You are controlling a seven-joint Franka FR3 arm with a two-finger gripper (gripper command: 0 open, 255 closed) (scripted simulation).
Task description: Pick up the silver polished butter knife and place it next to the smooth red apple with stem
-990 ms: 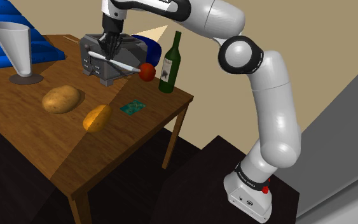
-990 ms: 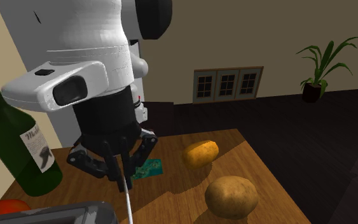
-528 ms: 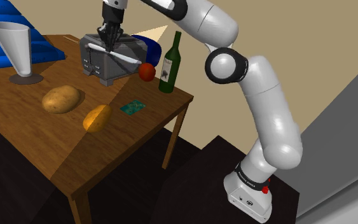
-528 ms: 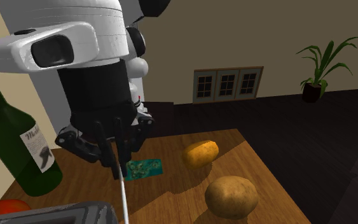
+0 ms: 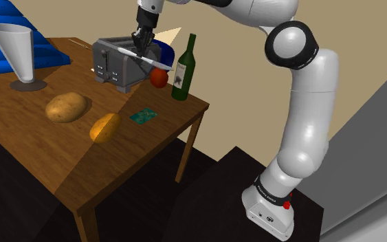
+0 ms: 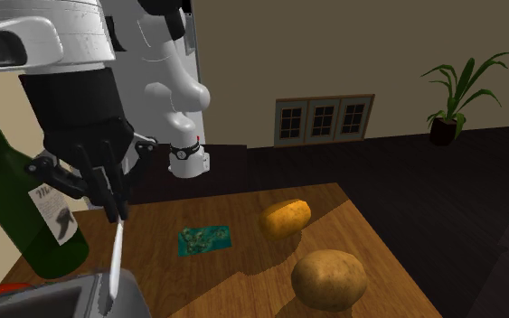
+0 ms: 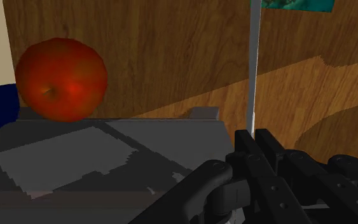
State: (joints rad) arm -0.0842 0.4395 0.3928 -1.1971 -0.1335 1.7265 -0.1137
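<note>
step: this is the carry leg, I'd say. The pick-up looks done, the placing isn't yet.
claw: the gripper point(image 5: 141, 48) is pinching the butter knife point(image 5: 156, 62) partway along its length, with both fingers clamped on it.
knife: it's up in the air, clear of the table and lying roughly level above the grey toaster point(image 5: 118, 64). One end pokes out toward the apple's side.
apple: the red apple point(image 5: 159, 78) sits on the wooden table point(image 5: 40, 158) just beside the toaster. It's squeezed between the toaster and the green wine bottle point(image 5: 183, 69), near the table's far edge in the shoulder view.
landing spot: my guess is the bare wood on the near side of the apple, toward the small green card point(image 5: 143, 115). The other sides look crowded.
next move: the hand probably needs to slide past the toaster toward the shoulder view's right. Then it lowers until the knife lies flat on the wood close to the apple, and only then lets go.
watch out: the knife sticks out both ways from the fingers, so on the way down it could clip the bottle or the toaster. It could also nudge the apple and send it rolling.
not in play: the far potato point(image 5: 66, 106) and the near potato point(image 5: 105, 127) are well apart from all this.
</note>
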